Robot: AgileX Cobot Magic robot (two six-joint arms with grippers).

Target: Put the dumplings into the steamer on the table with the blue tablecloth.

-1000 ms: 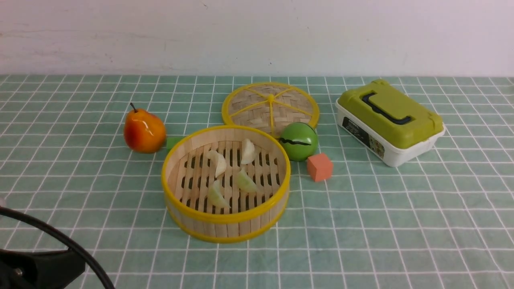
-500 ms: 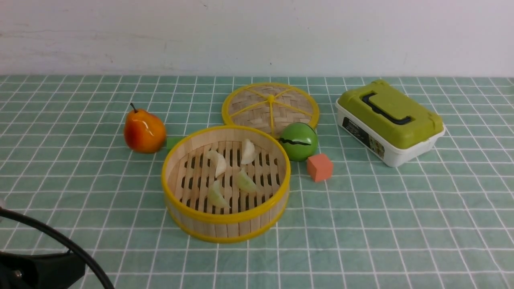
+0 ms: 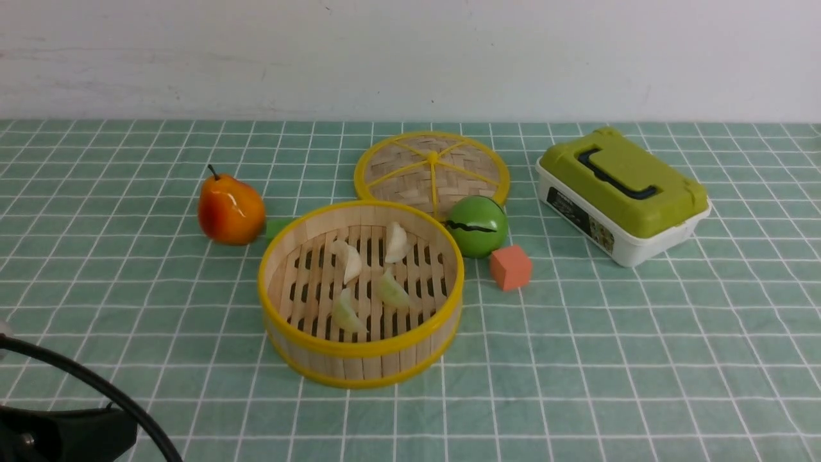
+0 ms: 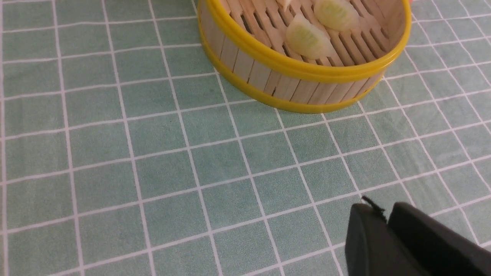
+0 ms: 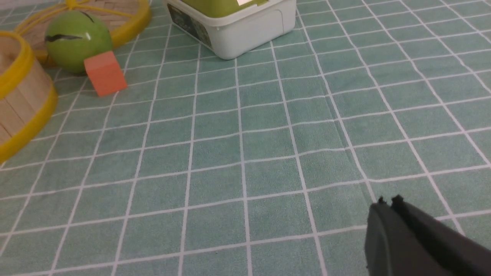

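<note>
You have all four small crescent dumplings (image 3: 369,276), two cream and two pale green, lying on the slatted floor of the round yellow-rimmed bamboo steamer (image 3: 360,359) at the middle of the bench's teal checked cloth (image 3: 641,359). Your left gripper (image 4: 385,220), at the steamer's seven o'clock, is nearly closed and empty. Your right gripper (image 5: 387,203), around four o'clock, is closed and empty.

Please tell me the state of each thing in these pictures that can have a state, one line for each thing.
steamer: uncovered, upright on the table
dumplings: all four inside the steamer
lid: off, lying flat behind the steamer
green lunch box: closed
left gripper: empty, fingers nearly together
right gripper: shut, empty
</note>
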